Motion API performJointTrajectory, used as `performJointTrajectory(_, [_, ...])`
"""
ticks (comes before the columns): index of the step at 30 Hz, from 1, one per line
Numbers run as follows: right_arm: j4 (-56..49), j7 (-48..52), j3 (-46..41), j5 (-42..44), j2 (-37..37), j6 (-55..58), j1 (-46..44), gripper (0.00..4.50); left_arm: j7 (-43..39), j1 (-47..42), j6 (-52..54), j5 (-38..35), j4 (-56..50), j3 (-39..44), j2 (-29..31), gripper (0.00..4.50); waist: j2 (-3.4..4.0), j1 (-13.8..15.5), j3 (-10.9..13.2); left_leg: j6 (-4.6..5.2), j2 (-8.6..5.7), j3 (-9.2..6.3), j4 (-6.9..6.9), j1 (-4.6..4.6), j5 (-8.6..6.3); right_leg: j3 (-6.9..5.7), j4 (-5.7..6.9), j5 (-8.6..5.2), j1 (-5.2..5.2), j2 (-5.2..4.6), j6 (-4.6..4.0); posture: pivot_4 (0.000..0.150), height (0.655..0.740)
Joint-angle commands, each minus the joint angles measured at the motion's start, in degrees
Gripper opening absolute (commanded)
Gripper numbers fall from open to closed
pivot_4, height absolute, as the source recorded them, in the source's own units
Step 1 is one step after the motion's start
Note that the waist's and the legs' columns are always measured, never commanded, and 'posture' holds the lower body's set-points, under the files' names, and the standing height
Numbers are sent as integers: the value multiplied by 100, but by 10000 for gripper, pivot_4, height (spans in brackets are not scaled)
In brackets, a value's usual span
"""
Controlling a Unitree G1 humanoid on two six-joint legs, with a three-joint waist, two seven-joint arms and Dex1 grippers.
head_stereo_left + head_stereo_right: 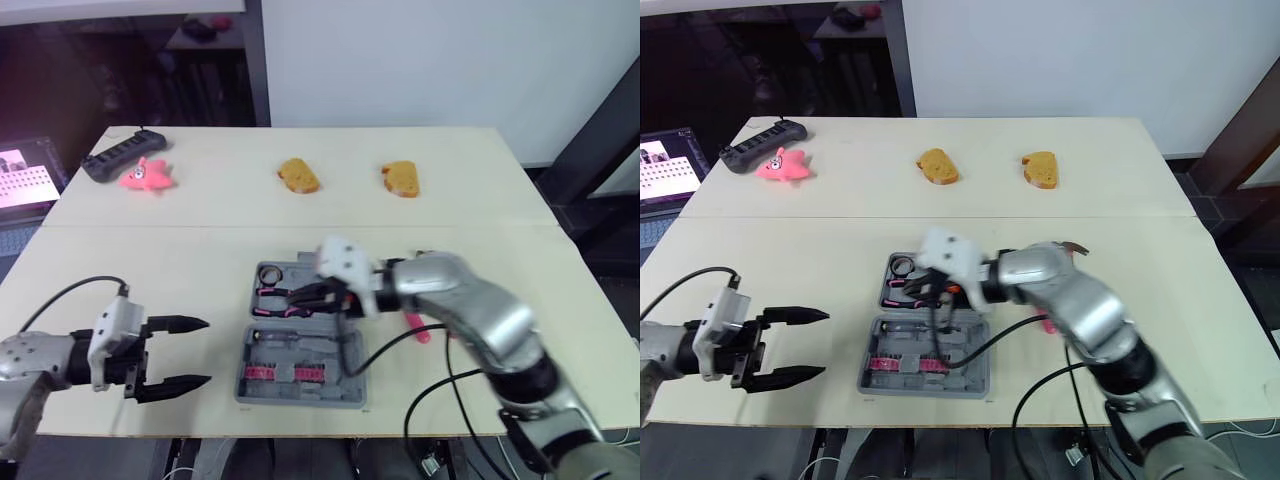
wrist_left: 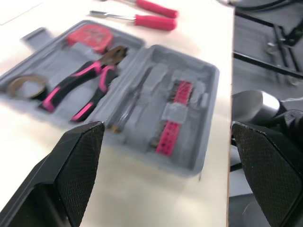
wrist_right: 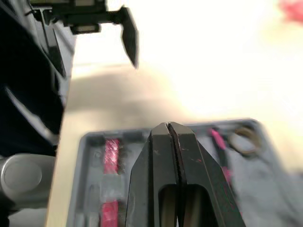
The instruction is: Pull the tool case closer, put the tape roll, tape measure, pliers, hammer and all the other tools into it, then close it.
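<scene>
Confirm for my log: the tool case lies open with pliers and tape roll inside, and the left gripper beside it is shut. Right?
Not quite: the left gripper is open, fingers spread wide, as the left eye view shows. The tool case does lie open beside it, with the pliers and tape roll inside.

This is a robotics lab or test room, not a home. A plain pale-wood table (image 1: 200,250) made of two boards stands against a white partition wall (image 1: 400,60). Behind the left gripper's (image 1: 205,352) jaws, off the table's edge, a lit screen (image 1: 25,175) glows beside a dark bay holding what may be shelving (image 1: 190,80). Well beyond the right gripper's (image 1: 293,294) jaws lie staged props: a toy bread piece (image 1: 299,176), a second bread piece (image 1: 401,179), a pink plush toy (image 1: 146,177) and a black power strip (image 1: 122,155). A loose black cable (image 1: 70,286) arcs over the table behind the left jaws.
</scene>
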Motion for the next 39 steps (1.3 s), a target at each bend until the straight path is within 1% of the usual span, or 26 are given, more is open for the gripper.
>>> performJointTrajectory(1, [-203,294,-978,203,-700,-383,957,233,18,98,-107,30,361,436,107,45000,1,7,1,0,0,0,1,1,0,0,0,0,0,1,0,1500,7400])
performJointTrajectory(3, [223,524,-1750,-39,-1222,-1051,2015,233,4,197,-282,139,799,674,155,45000,1,23,1,1,0,1,-1,1,-1,0,-1,-2,0,1,-1,1500,7400])
performJointTrajectory(5, [841,663,-2520,-301,-1514,-1786,3023,5779,-10,282,-481,268,1332,902,243,45000,-3,27,0,3,-1,4,-1,1,-1,1,-3,-2,0,1,0,1500,7400])
performJointTrajectory(6, [1108,630,-2766,-415,-1571,-2076,3344,8681,-66,312,-573,331,1555,960,302,45000,-4,30,0,3,-1,5,0,2,-2,2,-4,-2,1,1,-1,1500,7400])
performJointTrajectory(7, [1297,626,-2953,-488,-1601,-2335,3613,12643,-107,320,-713,415,1780,1000,358,45000,-4,24,0,3,-1,9,1,2,-2,4,-6,-4,1,1,-3,1500,7400])
performJointTrajectory(8, [1504,701,-3208,-492,-1610,-2572,3923,18443,-82,270,-936,523,2080,1061,409,45000,-3,17,0,3,-1,12,2,5,-2,7,-6,-7,2,1,-10,1500,7400])
performJointTrajectory(10, [1929,904,-3704,-486,-1593,-3065,4522,27166,-48,121,-1033,537,2645,1223,524,45000,-3,8,0,3,-1,17,2,13,-2,12,-5,-11,4,3,-17,1500,7400])
performJointTrajectory(11, [2106,968,-3841,-487,-1579,-3267,4718,32348,-79,83,-1094,556,2832,1255,568,45000,-7,1,-1,3,0,17,1,15,-2,13,-4,-12,9,3,-18,1500,7400])
performJointTrajectory(12, [2304,962,-3893,-561,-1568,-3503,4859,38524,-118,73,-1145,575,2936,1259,588,45000,-7,-10,-1,3,0,17,1,19,-2,13,-5,-13,11,5,-19,1500,7400])
performJointTrajectory(13, [2447,958,-3913,-601,-1548,-3686,4954,42075,-152,70,-1196,588,3001,1251,595,45000,-7,-22,-1,3,0,19,1,21,-2,16,-6,-14,14,4,-20,1500,7400])
performJointTrajectory(14, [2581,952,-3923,-610,-1516,-3839,5014,44464,-176,62,-1219,585,3056,1245,597,45000,-7,-38,-1,3,0,21,1,21,-2,19,-6,-14,15,3,-20,1500,7400])
performJointTrajectory(17, [2770,861,-3880,-588,-1427,-4077,5062,44464,-200,20,-1329,611,3176,1211,578,45000,-5,-63,-1,3,1,26,-1,26,-2,22,-6,-14,17,5,-19,1500,7400])
performJointTrajectory(23, [2481,565,-3668,-533,-1259,-4002,4991,44464,-138,-132,-1312,644,3012,1012,430,45000,-2,-46,-1,3,1,27,-3,35,-1,25,0,-11,23,5,-12,1500,7400])
performJointTrajectory(24, [2422,473,-3641,-532,-1229,-3962,4957,44464,-133,-163,-1305,639,2982,983,407,45000,-2,-42,-1,3,1,26,-2,35,-1,25,-1,-10,25,5,-12,1500,7400])
performJointTrajectory(26, [2171,81,-3545,-484,-1121,-3516,4769,44464,-108,-226,-1304,640,2878,913,341,45000,-3,-41,-2,2,1,26,-1,37,-1,25,0,-8,29,5,-8,1500,7400])
performJointTrajectory(29, [1669,-907,-3300,-399,-824,-2249,4157,44464,30,-155,-1062,555,2142,689,142,45000,1,-38,-1,-1,0,26,-1,48,0,27,0,-8,40,4,-9,1500,7400])
performJointTrajectory(32, [1378,-1630,-3151,-439,-586,-1482,3662,44464,123,-41,-824,504,1566,563,26,45000,1,-50,-1,-1,1,26,-4,56,1,28,2,-6,44,6,-5,1500,7400])
performJointTrajectory(34, [1211,-2402,-2913,-543,-252,-763,2949,44464,282,-34,-587,423,948,367,-122,45000,0,-54,-2,-1,1,26,-6,60,1,28,4,-4,44,5,0,1500,7400])
performJointTrajectory(36, [1431,-3348,-2645,-920,123,-11,1991,44464,529,-91,-387,353,297,143,-317,45000,4,-57,0,-1,0,26,-4,63,1,30,4,-3,48,5,-1,1500,7400])
performJointTrajectory(37, [1573,-3667,-2562,-1026,298,284,1587,44464,620,-106,-325,333,39,57,-395,45000,5,-67,0,-1,0,28,-4,70,1,34,3,-2,53,5,-2,1500,7400])
performJointTrajectory(39, [1825,-4011,-2464,-1155,531,636,1062,44464,777,-112,-206,320,-344,-52,-505,45000,7,-43,1,-7,-2,28,-3,71,4,38,3,-3,56,5,-5,1500,7400])
